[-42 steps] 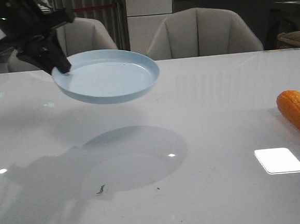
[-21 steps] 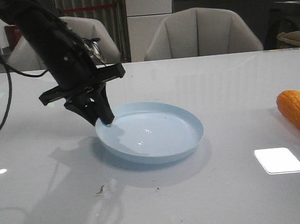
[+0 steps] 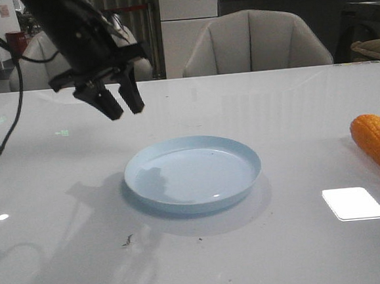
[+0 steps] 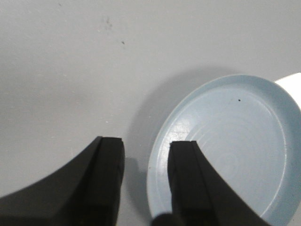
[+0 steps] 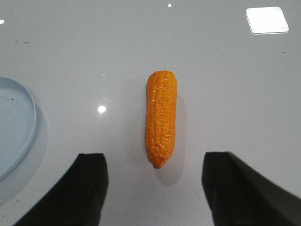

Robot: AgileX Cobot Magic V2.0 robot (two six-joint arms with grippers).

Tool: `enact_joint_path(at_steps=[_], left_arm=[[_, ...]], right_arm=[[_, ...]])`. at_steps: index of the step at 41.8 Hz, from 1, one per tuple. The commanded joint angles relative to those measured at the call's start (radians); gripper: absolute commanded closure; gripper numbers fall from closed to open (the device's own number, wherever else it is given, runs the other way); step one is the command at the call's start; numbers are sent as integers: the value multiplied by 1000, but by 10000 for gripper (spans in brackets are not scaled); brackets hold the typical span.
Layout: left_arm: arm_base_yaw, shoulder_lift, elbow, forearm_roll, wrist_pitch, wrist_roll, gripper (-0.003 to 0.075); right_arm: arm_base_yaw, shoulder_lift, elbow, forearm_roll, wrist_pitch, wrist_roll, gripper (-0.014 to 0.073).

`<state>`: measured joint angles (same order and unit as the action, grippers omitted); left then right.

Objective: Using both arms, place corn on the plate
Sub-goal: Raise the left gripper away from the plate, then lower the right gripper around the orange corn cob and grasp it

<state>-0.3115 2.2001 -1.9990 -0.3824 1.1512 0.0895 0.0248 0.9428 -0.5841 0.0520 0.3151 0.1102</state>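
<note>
The pale blue plate (image 3: pixel 192 173) lies flat on the white table near the middle. My left gripper (image 3: pixel 127 111) hangs open and empty above the plate's far left side; in the left wrist view (image 4: pixel 146 155) the plate (image 4: pixel 235 141) lies below it, one finger over its rim. The orange corn (image 3: pixel 377 142) lies on the table at the right edge. In the right wrist view the corn (image 5: pixel 161 117) lies lengthwise ahead of my wide-open right gripper (image 5: pixel 155 188), its near tip just short of the gap. The plate's edge (image 5: pixel 14 122) shows there too.
Two pale armchairs (image 3: pixel 254 41) stand behind the table's far edge. A bright square light patch (image 3: pixel 353 203) lies on the table near the corn. Small dark specks (image 3: pixel 128 239) mark the table in front of the plate. A loose cable (image 3: pixel 5 130) hangs from the left arm.
The left gripper carried the plate down onto the table, let go of it, opened, and rose up and back. The corn has not moved.
</note>
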Motion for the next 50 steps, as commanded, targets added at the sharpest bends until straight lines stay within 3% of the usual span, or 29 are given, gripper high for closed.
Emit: enact_joint_path(at_steps=[1, 8, 19, 25, 33, 38, 44, 50], left_arm=[[33, -84, -134, 17, 58, -2, 410], [74, -202, -219, 82, -75, -2, 447], [81, -451, -100, 359, -144, -4, 511], [119, -648, 204, 395, -375, -35, 544], [193, -964, 806, 382, -776, -112, 570], [208, -1137, 1076, 382, -910, -112, 570], [209, -1295, 1229, 382, -900, -112, 570], [209, -1352, 1243, 377, -806, -112, 570]], right_arm=[[-4, -8, -38, -12, -68, 0, 55], [-4, -8, -38, -12, -68, 0, 55], [-4, -8, -38, -12, -68, 0, 55], [-4, -8, -38, -12, -68, 0, 55], [-4, -8, -38, -12, -64, 0, 55], [-4, -8, -38, -12, -34, 0, 55], [-4, 26, -89, -13, 47, 0, 55], [-4, 143, -244, -13, 169, 0, 55]])
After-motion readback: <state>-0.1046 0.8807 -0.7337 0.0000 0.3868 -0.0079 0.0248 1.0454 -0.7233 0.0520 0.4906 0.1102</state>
